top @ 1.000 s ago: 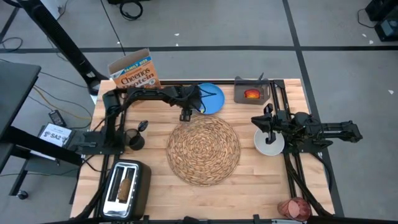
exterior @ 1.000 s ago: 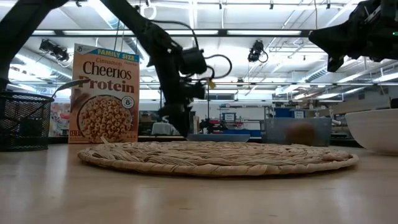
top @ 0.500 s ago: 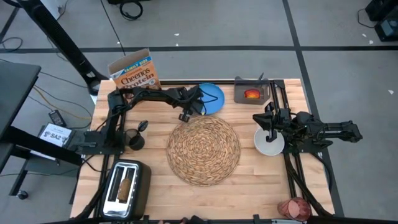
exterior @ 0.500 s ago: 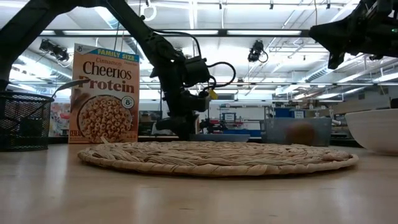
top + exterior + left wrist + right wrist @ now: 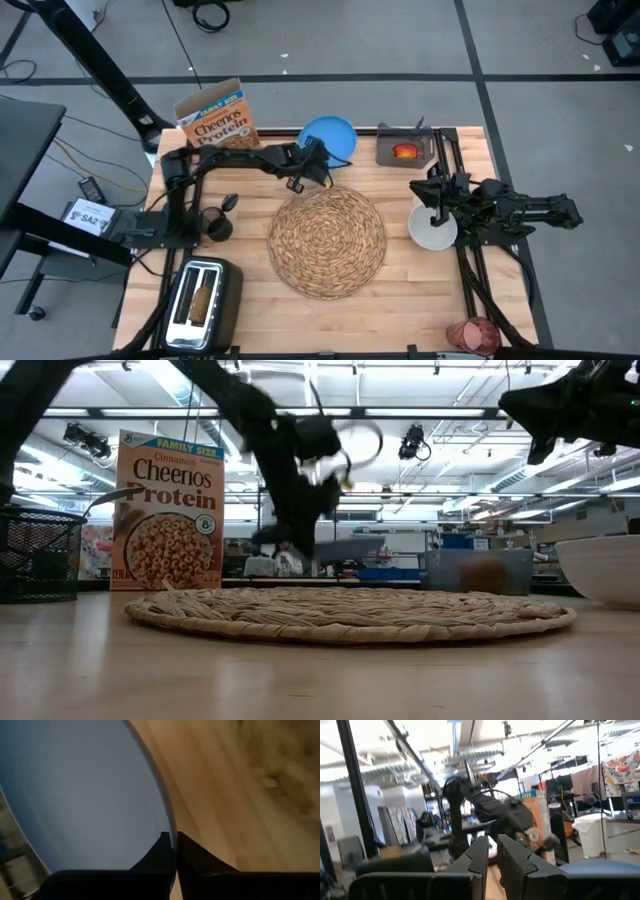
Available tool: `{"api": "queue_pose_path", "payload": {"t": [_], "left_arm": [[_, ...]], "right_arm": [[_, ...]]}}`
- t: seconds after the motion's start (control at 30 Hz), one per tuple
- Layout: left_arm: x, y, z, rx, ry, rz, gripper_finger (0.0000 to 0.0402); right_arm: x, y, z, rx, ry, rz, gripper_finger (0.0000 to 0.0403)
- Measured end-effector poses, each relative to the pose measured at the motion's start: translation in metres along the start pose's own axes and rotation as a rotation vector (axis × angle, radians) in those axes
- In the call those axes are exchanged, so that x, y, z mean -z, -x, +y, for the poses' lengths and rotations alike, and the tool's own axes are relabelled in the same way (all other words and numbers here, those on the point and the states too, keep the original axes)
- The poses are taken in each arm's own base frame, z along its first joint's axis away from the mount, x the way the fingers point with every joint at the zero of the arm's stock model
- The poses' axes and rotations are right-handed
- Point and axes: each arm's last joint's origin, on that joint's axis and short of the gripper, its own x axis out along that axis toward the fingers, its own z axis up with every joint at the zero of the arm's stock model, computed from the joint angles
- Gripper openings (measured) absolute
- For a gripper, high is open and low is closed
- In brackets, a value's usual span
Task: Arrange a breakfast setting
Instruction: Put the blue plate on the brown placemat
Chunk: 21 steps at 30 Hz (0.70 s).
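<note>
The left pincer (image 5: 318,164) clamps the blue plate's (image 5: 328,136) rim, lifted clear of the counter (image 5: 400,290) in the low view. The right pincer (image 5: 437,197), nearly closed and empty, hovers above the white bowl (image 5: 432,230).

Round woven placemat (image 5: 327,241) bare on top and open from above, Cheerios box (image 5: 217,118) upright at the worktop's (image 5: 400,290) far left corner, left arm with lifted blue plate (image 5: 329,135) just beyond the mat, white bowl (image 5: 432,230) and right arm crowding its right side, toaster (image 5: 202,303) at near left.
</note>
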Motion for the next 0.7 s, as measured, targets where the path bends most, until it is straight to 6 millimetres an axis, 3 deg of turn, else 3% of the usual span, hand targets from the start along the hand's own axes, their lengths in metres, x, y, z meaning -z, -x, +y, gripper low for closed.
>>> {"api": "queue_pose_path", "payload": {"t": [0.23,0.47,0.6,0.7], "left_arm": [[-0.031,0.098,-0.016,-0.026,0.084,-0.15,0.0014],[-0.069,0.188,-0.074,0.11,0.229,-0.364,0.0014],[-0.091,0.221,-0.115,0.272,0.253,-0.452,0.0014],[-0.099,0.231,-0.14,0.328,0.271,-0.446,0.0015]], "right_arm": [[-0.007,0.001,-0.004,0.168,0.009,-0.091,0.005],[-0.005,-0.002,-0.006,0.228,-0.024,-0.05,0.005],[-0.017,-0.012,-0.001,0.206,0.0,0.05,0.005],[-0.027,-0.022,0.003,0.194,0.033,0.147,0.005]]}}
